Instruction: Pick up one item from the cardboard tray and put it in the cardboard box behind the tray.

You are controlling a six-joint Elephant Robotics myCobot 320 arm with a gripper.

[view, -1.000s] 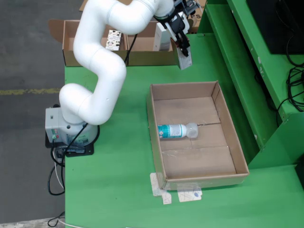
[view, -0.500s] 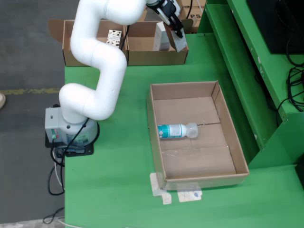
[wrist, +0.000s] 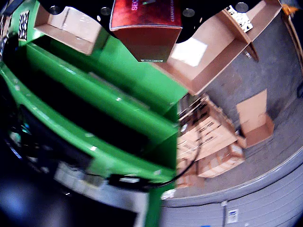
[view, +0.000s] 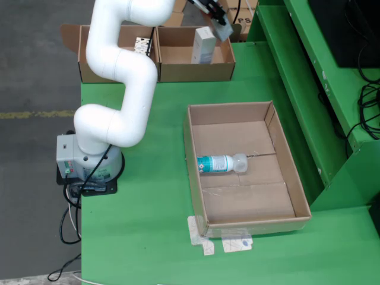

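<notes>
In the overhead view my gripper (view: pixel 217 19) is at the top edge, shut on a small carton (view: pixel 223 31) that hangs above the right rear corner of the open cardboard box (view: pixel 196 70). The wrist view shows the same carton (wrist: pixel 146 29) as dark red with printed text, clamped between my black fingers (wrist: pixel 190 10), with the cardboard box (wrist: pixel 208 61) below it. A white carton (view: pixel 203 45) stands upright inside that box. The cardboard tray (view: pixel 198 178) in the middle of the green table holds one clear bottle (view: pixel 221 163) with a teal label, lying on its side.
A second open cardboard box (view: pixel 89 71) sits to the left of the first, with a patterned item (view: pixel 141 45) inside. A raised green shelf (view: pixel 309 71) runs along the right. My white arm and its base (view: pixel 89 160) stand left of the tray.
My gripper has carried the small carton up and back, from over the green table in front of the box's right end to above the box's rear right corner.
</notes>
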